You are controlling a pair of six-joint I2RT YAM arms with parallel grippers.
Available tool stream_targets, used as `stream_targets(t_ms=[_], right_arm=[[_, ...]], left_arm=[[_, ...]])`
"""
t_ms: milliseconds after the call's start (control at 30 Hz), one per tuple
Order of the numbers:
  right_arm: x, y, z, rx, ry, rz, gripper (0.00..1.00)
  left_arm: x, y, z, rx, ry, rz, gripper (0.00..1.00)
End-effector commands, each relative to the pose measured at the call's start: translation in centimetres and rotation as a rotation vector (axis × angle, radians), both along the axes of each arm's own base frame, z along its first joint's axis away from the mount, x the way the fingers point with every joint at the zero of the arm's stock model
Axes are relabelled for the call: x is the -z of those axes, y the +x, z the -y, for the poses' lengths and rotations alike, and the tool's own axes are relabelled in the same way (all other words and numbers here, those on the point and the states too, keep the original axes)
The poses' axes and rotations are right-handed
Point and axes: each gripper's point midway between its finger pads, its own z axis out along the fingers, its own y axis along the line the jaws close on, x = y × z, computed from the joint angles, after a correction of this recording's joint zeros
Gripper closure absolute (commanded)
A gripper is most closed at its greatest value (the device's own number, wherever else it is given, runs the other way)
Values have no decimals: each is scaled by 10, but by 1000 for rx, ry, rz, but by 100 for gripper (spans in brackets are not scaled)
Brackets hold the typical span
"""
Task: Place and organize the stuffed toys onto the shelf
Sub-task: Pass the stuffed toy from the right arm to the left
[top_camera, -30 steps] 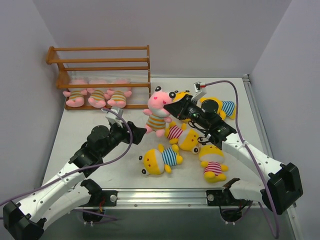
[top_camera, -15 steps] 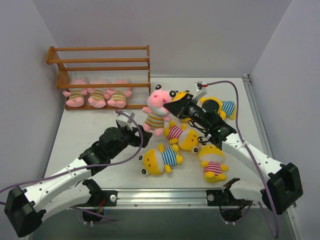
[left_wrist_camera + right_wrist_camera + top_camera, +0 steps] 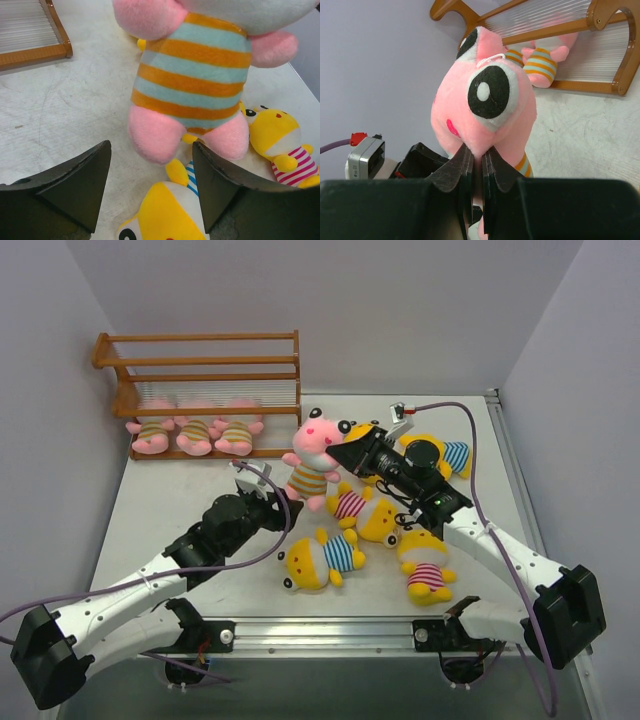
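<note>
Pink toy point(image 3: 192, 65) showing matt, fuzzy plush, its striped shirt looking like smoother knit cloth; yellow toys point(image 3: 322, 558) wearing the same soft pile; shelf point(image 3: 200, 360) frame gleaming as glossy, varnished wood; table point(image 3: 60, 115) appearing matt, pale and finely scratched; left gripper point(image 3: 151, 150), its fingers point(image 3: 82, 185) looking like matt black plastic.

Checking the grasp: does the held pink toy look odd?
Yes: the right gripper pinches the pink toy by only a small fold at its head, so it hangs upright before the open left gripper.
</note>
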Motion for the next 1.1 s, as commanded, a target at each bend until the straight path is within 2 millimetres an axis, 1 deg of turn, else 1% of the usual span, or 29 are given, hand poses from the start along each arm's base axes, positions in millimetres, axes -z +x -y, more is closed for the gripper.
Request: stream_targets(t_ms=[0,33,67,100,167,300,400,533,567,633,667,700,833,867,900,933,967,1000,1033,1067], right_arm=[[-31,-2,-3,-23,75,84,100],[-31,-2,-2,-25,76,86,100],[-30,-3,-3,-26,75,84,100],[-28,-3,-3,-26,72,82,100],[-26,-3,-3,-29,70,77,100],[-23,-3,-6,-42,82,70,100],[-17,-3,-9,-49,74,58,100],[-13,-2,-10,-51,65,51,100],[-13,-2,-10,-49,66,53,100],[-11,-2,-9,-46,63,49,100],[-8,-3,-8,-46,54,51,100],[-7,-4,-7,-46,48,55,100],[1,-3,-5,-43,16,57,100],[5,-2,-4,-33,-1,50,91],[7,0,-1,-18,-14,46,85],[6,3,1,-4,-31,55,78],[8,3,6,7,-52,49,61],[9,3,8,12,-74,58,55],[4,2,13,21,-104,96,49],[12,1,17,29,-146,77,36]], left_arm=[[-14,4,7,10,-36,45,27],[-15,4,8,12,-39,50,28],[-12,4,7,9,-35,47,29],[-15,4,6,8,-42,59,32],[-16,4,6,6,-43,68,34],[-19,5,8,16,-47,75,36],[-21,4,10,28,-51,89,39],[-21,4,12,42,-50,104,55],[-21,4,13,45,-50,104,68],[-20,2,14,55,-54,99,80],[-21,1,14,54,-57,99,95],[-21,2,12,50,-57,99,97],[-13,2,9,33,-51,85,98],[-8,2,7,23,-44,81,98],[-6,3,6,15,-38,76,98],[-4,5,4,1,-33,71,98],[-2,5,4,-2,-29,63,98],[4,4,3,-7,-28,39,98],[8,4,2,-17,-31,19,98],[14,3,1,-17,-34,-2,98]])
